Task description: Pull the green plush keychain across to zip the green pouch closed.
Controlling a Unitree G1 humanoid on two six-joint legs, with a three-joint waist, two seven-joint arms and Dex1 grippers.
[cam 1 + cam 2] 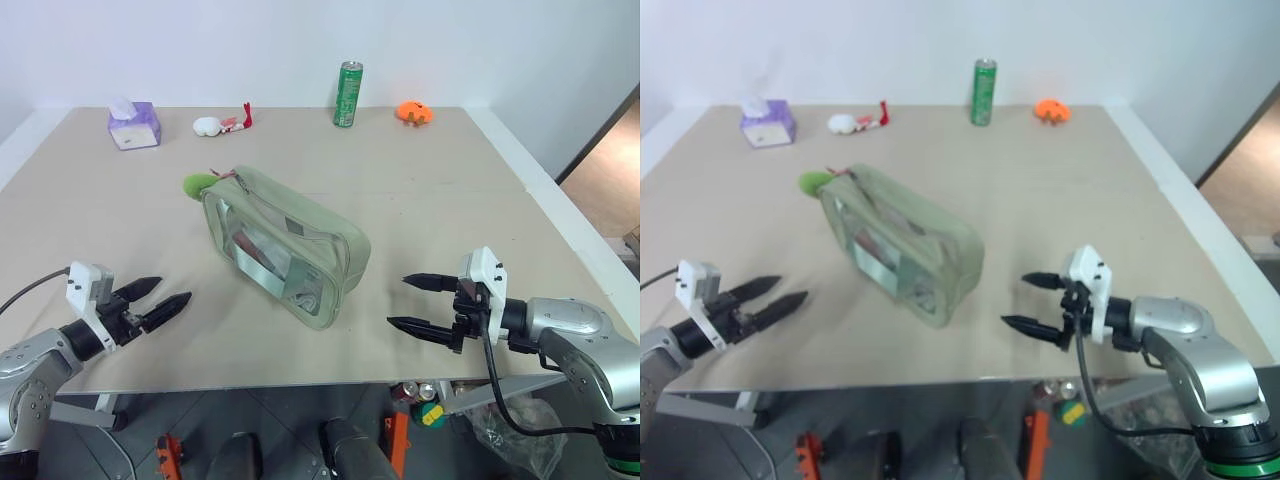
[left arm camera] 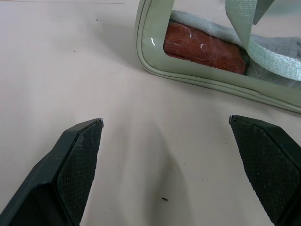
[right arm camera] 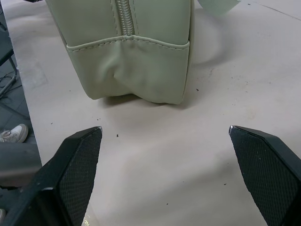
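The pale green pouch point(image 1: 285, 243) lies slantwise in the middle of the table, its clear front panel showing red and white contents. The lime-green plush keychain point(image 1: 197, 184) sticks out above the table at the pouch's far left corner, tied to it by a thin red cord. My left gripper point(image 1: 158, 299) hovers open near the front edge, left of the pouch, with nothing between its fingers. My right gripper point(image 1: 418, 302) stands open to the right of the pouch, facing its near end point(image 3: 136, 66), where the zipper point(image 3: 124, 16) shows.
Along the far edge stand a purple tissue box point(image 1: 134, 125), a white-and-red plush toy point(image 1: 222, 123), a tall green can point(image 1: 347, 94) and an orange toy point(image 1: 414, 112). The table's front edge point(image 1: 300, 378) runs just below both grippers.
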